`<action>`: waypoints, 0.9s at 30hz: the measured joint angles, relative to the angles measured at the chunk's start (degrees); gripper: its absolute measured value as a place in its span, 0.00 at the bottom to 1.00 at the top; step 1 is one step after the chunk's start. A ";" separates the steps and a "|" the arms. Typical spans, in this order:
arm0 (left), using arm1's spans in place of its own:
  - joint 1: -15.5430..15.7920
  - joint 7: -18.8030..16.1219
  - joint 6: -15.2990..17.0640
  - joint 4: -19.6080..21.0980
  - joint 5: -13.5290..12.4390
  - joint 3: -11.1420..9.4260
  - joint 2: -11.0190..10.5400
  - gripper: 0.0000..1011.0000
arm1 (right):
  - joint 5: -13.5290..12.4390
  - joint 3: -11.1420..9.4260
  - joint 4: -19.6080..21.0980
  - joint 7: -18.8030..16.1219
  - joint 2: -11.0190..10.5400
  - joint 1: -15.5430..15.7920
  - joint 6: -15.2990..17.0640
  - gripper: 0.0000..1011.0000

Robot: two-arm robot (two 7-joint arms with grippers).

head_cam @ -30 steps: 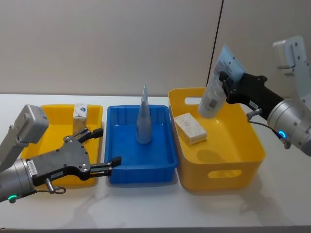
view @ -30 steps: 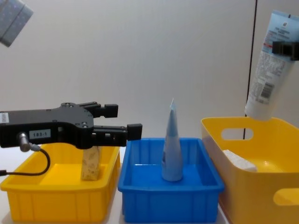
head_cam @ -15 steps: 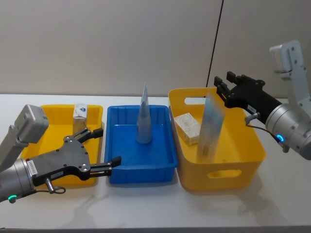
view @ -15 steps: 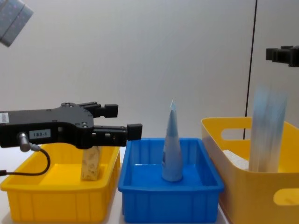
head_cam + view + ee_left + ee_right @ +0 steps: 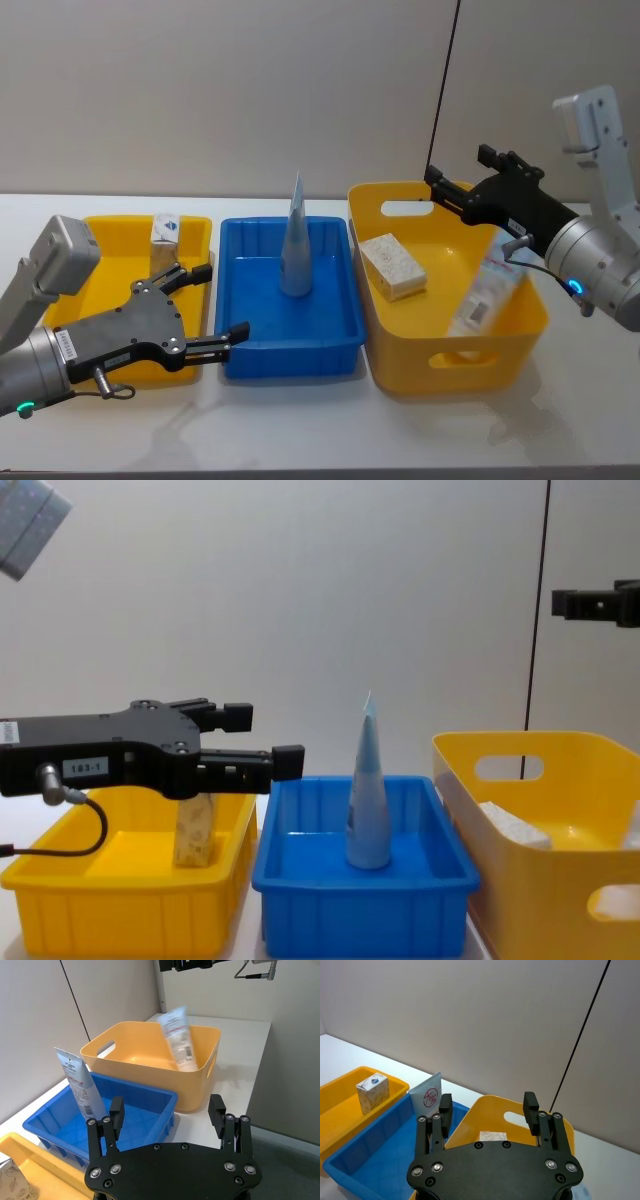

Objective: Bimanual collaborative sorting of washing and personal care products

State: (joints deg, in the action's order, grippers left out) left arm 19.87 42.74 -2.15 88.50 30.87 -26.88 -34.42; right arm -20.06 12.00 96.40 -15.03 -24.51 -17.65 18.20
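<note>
The right claw [image 5: 458, 190] hangs spread and empty above the deep yellow bin [image 5: 520, 345]. Below it a white tube [image 5: 483, 300] (label print unreadable) leans on the bin's wall beside a speckled pack [image 5: 392, 264]. The left claw [image 5: 215, 302], gaping, bears a tag reading "183-1"; beyond it stands the light-blue pouch [image 5: 295, 240].

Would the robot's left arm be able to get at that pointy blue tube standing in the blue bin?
Probably yes. The left end effector is open beside the blue bin, and the tube stands upright alone there, with nothing between them.
</note>
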 joint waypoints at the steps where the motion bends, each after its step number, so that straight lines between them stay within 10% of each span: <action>1: 0.00 0.00 0.00 0.00 0.00 0.00 0.00 0.99 | 0.00 0.00 0.00 0.01 0.00 0.00 0.01 0.85; 8: 0.00 0.00 0.00 0.00 0.00 0.00 0.00 0.99 | 0.04 0.00 0.01 0.01 0.03 0.04 0.06 0.99; 27: 0.00 0.00 0.00 0.00 0.00 0.00 0.00 0.99 | -0.67 0.05 0.45 -1.92 -0.52 0.43 -0.54 0.99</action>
State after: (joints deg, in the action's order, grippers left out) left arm 19.87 42.74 -2.15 88.50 30.87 -26.88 -34.41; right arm -20.73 12.05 96.85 -16.95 -25.03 -17.22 17.66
